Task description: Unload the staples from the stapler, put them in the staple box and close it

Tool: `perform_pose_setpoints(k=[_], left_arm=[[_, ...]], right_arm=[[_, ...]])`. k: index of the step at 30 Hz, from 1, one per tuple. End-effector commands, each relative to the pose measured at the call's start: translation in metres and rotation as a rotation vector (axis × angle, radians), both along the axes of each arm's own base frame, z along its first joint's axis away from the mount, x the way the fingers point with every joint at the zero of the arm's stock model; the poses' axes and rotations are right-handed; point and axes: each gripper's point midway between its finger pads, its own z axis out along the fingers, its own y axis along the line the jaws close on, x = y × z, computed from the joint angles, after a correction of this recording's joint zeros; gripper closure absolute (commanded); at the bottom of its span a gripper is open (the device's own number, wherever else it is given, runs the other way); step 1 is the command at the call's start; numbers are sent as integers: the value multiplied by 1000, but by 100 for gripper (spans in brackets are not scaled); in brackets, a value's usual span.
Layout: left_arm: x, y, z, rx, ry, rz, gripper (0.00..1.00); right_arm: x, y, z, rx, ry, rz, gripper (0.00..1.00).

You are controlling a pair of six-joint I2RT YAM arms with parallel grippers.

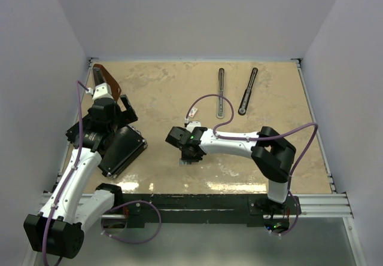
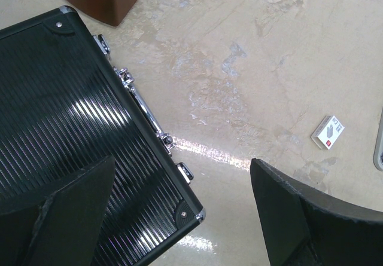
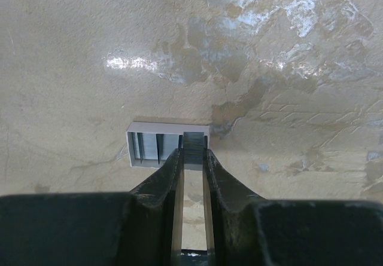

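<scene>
**Right tool pinched on staples, stapler parked at back**

Right tool (image 3: 192,153) is down at mid-bench (image 1: 161,92), fingers nearly together and clamped on a short strip of staples over the right end of a small grey tray. The gripped part shows between and beyond the fingertips. In the top view the tool hides nearly all of the strip.

Stapler (image 1: 248,91) lies well apart at the back with its black bar tilted. The grey bar (image 1: 221,94) is just left of it, not touching.

Left tool (image 2: 182,164) is spread wide, holding nothing, over the corner of the black case (image 2: 60,98). The brown wedge (image 2: 99,0) is cut off at the top of the left wrist view. A small white-red box (image 2: 328,132) sits right of the case, label unreadable.
</scene>
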Motion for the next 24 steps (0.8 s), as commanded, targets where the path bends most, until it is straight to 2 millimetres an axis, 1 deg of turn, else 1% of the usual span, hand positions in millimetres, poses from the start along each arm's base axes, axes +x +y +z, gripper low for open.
perform_pose_setpoints(k=[1, 10, 17, 24], left_arm=[[5, 1, 9, 4, -41, -6, 1], [5, 1, 9, 5, -43, -5, 1], [5, 0, 9, 5, -43, -7, 1], [5, 0, 10, 5, -44, -7, 0]], right_arm=[[3, 10, 12, 23, -20, 5, 83], [2, 5, 11, 0, -24, 3, 82], [2, 9, 11, 11, -21, 17, 78], [2, 12, 9, 21, -18, 30, 76]])
